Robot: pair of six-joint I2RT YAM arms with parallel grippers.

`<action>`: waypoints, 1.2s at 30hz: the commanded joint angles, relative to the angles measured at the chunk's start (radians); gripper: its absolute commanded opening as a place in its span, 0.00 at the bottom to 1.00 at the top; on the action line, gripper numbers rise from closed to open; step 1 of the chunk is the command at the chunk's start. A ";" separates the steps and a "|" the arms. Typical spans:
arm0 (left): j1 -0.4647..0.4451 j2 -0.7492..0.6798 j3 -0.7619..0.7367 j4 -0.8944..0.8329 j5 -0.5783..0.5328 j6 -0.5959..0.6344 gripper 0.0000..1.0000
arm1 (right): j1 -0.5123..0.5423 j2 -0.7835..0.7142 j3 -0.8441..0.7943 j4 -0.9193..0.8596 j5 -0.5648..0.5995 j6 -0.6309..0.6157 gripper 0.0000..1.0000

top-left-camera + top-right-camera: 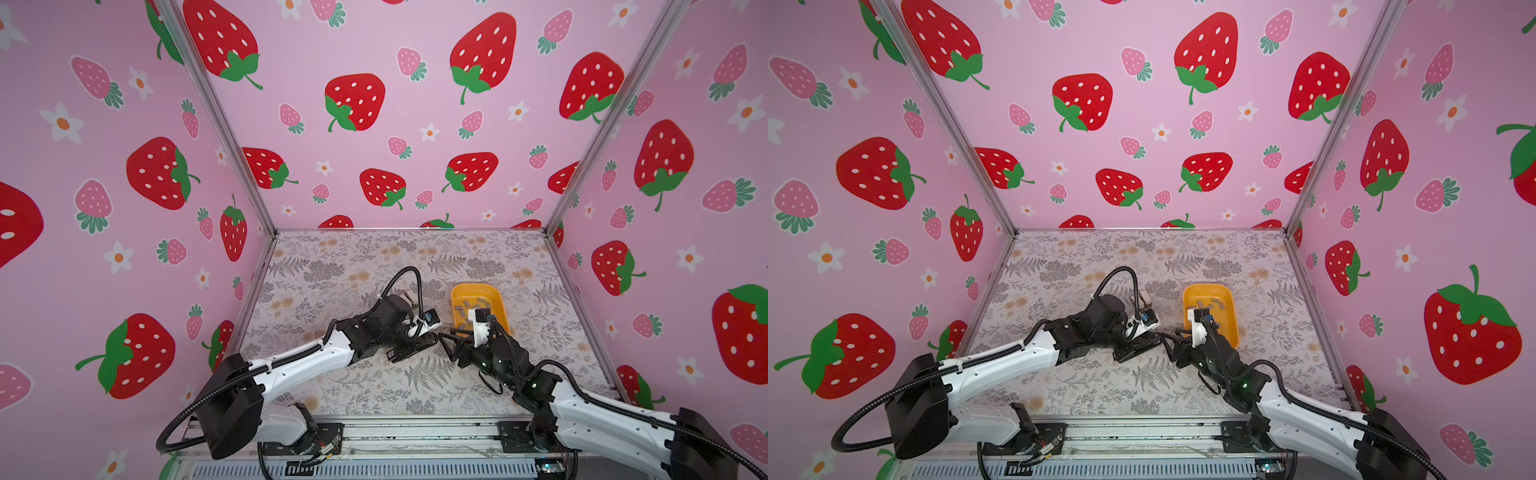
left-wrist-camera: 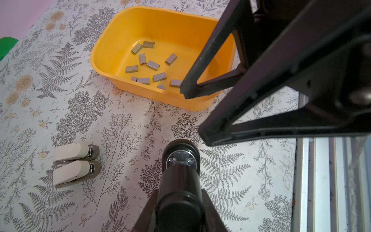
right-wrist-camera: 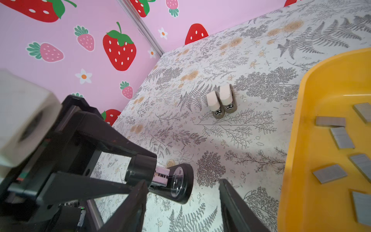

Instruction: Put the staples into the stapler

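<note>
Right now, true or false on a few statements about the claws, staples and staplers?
1. The staples lie in the tray. True.
2. The left claw holds the black stapler. True.
3. The right claw grips a staple strip. False: it is open and empty.
4. The white staplers sit in the tray. False: they sit side by side on the table, outside it.

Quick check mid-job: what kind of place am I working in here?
Likely a staged robot test booth, not an office: strawberry-print walls on metal framing, a fern-print tabletop, and the left arm and right arm mounted on a front rail.
</note>
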 commanded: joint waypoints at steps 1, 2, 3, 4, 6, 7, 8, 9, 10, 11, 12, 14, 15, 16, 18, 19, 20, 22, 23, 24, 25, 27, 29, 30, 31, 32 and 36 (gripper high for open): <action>-0.004 -0.006 0.065 -0.006 0.007 0.055 0.00 | 0.005 0.032 0.011 0.073 0.055 0.028 0.59; -0.002 -0.007 0.069 -0.016 0.008 0.057 0.00 | 0.005 0.064 0.022 0.075 0.047 0.024 0.58; -0.004 -0.007 0.073 -0.020 0.007 0.056 0.00 | 0.005 0.084 0.031 0.078 0.039 0.022 0.57; -0.004 -0.008 0.076 -0.018 0.013 0.056 0.00 | 0.005 0.104 0.040 0.082 0.030 0.019 0.56; -0.003 -0.011 0.076 -0.012 0.028 0.060 0.00 | 0.005 0.137 0.041 0.099 0.027 0.024 0.54; -0.003 -0.014 0.076 -0.009 0.037 0.059 0.00 | 0.005 0.151 0.039 0.108 0.029 0.027 0.54; -0.003 -0.016 0.076 -0.007 0.044 0.059 0.00 | 0.005 0.167 0.036 0.119 0.033 0.031 0.53; -0.003 -0.017 0.075 -0.003 0.050 0.061 0.00 | 0.005 0.179 0.033 0.126 0.034 0.035 0.52; -0.004 -0.015 0.073 -0.001 0.056 0.063 0.00 | 0.006 0.192 0.031 0.139 0.029 0.034 0.49; -0.003 -0.014 0.074 -0.003 0.061 0.067 0.00 | 0.006 0.205 0.030 0.148 0.018 0.032 0.47; -0.003 -0.010 0.077 -0.007 0.062 0.068 0.00 | 0.007 0.215 0.031 0.153 0.010 0.029 0.46; -0.003 -0.005 0.081 -0.010 0.062 0.073 0.00 | 0.009 0.231 0.031 0.164 -0.010 0.024 0.44; -0.002 -0.003 0.082 -0.011 0.062 0.074 0.00 | 0.012 0.237 0.031 0.166 -0.010 0.023 0.44; -0.004 -0.003 0.083 -0.011 0.067 0.075 0.00 | 0.015 0.242 0.031 0.168 -0.008 0.023 0.44; -0.004 -0.002 0.086 -0.010 0.080 0.078 0.00 | 0.023 0.251 0.031 0.171 -0.003 0.023 0.44; -0.003 -0.002 0.087 -0.010 0.085 0.080 0.00 | 0.026 0.256 0.031 0.173 0.000 0.023 0.44; -0.003 -0.003 0.090 -0.012 0.090 0.081 0.00 | 0.030 0.261 0.031 0.177 0.003 0.022 0.44; -0.003 -0.005 0.097 -0.022 0.101 0.085 0.00 | 0.037 0.271 0.034 0.178 0.011 0.023 0.43; -0.004 -0.008 0.100 -0.026 0.106 0.086 0.00 | 0.040 0.278 0.038 0.176 0.017 0.022 0.43; -0.004 -0.012 0.100 -0.026 0.111 0.090 0.00 | 0.042 0.281 0.040 0.174 0.026 0.022 0.43; -0.003 -0.019 0.100 -0.027 0.117 0.091 0.00 | 0.043 0.289 0.041 0.174 0.034 0.023 0.43; -0.003 -0.031 0.101 -0.030 0.131 0.094 0.00 | 0.043 0.301 0.040 0.172 0.053 0.024 0.43; -0.003 -0.048 0.095 -0.031 0.145 0.099 0.00 | 0.043 0.315 0.037 0.171 0.075 0.026 0.43; -0.002 -0.057 0.092 -0.028 0.150 0.102 0.00 | 0.044 0.319 0.036 0.171 0.082 0.025 0.42; -0.003 -0.065 0.085 -0.023 0.155 0.103 0.00 | 0.043 0.326 0.034 0.169 0.090 0.027 0.41; -0.003 -0.070 0.080 -0.022 0.159 0.107 0.00 | 0.043 0.332 0.033 0.171 0.097 0.031 0.40; -0.003 -0.080 0.070 -0.021 0.163 0.117 0.00 | 0.043 0.360 0.025 0.183 0.114 0.037 0.39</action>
